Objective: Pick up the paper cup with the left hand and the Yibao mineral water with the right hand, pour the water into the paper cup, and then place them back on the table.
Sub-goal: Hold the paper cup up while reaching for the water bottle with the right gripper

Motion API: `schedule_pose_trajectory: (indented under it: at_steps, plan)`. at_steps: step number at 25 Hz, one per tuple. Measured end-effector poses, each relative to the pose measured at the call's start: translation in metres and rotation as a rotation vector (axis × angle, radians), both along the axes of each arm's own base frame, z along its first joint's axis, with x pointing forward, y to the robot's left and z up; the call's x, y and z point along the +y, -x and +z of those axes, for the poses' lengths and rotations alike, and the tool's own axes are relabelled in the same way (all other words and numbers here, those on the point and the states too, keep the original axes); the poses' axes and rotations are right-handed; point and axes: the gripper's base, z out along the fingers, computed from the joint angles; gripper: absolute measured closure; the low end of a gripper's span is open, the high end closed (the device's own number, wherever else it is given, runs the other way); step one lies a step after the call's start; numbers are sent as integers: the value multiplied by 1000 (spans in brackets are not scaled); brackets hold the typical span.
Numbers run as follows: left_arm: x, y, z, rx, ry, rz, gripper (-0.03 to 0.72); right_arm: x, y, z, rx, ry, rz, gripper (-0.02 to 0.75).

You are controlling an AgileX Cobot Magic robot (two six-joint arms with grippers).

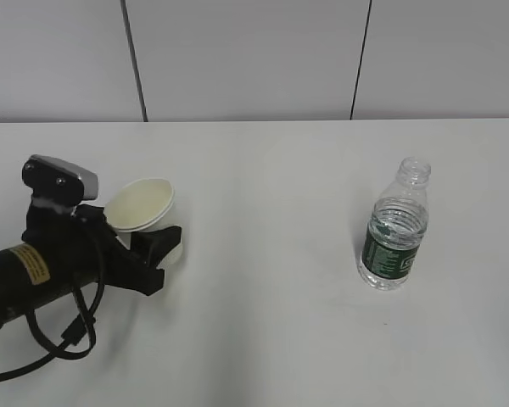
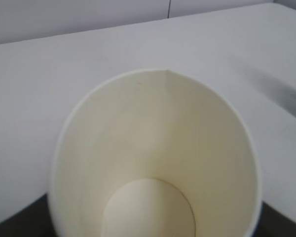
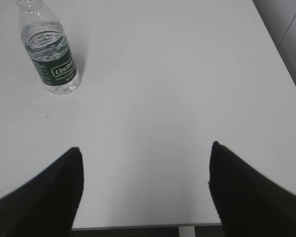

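Left hand (image 1: 148, 254): fingers around the paper cup (image 1: 142, 206), tilted at table (image 1: 263, 331) left; thin wall, likely crushes easily.
Yibao mineral water (image 1: 394, 227): upright at right, uncapped, untouched; best gripped at label band.
Right hand (image 3: 144, 163): 2 fingers spread, empty.

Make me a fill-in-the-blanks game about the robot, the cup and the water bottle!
1. The left hand has its fingers around the paper ____.
2. The water bottle stands on the table with no ____ on its neck.
3. The label on the bottle is dark ____.
4. The fingers of the right hand are spread wide and hold ____.

Missing words: cup, cap, green, nothing
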Motion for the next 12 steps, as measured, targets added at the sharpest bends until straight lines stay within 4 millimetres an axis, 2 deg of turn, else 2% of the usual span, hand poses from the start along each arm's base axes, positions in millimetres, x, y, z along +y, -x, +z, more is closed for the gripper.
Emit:
schedule_pose_trajectory:
  at_steps: [12]
  plan:
    - [-29,-10,5,57,-92,-131,256,0,0,0,0,0,0,153]
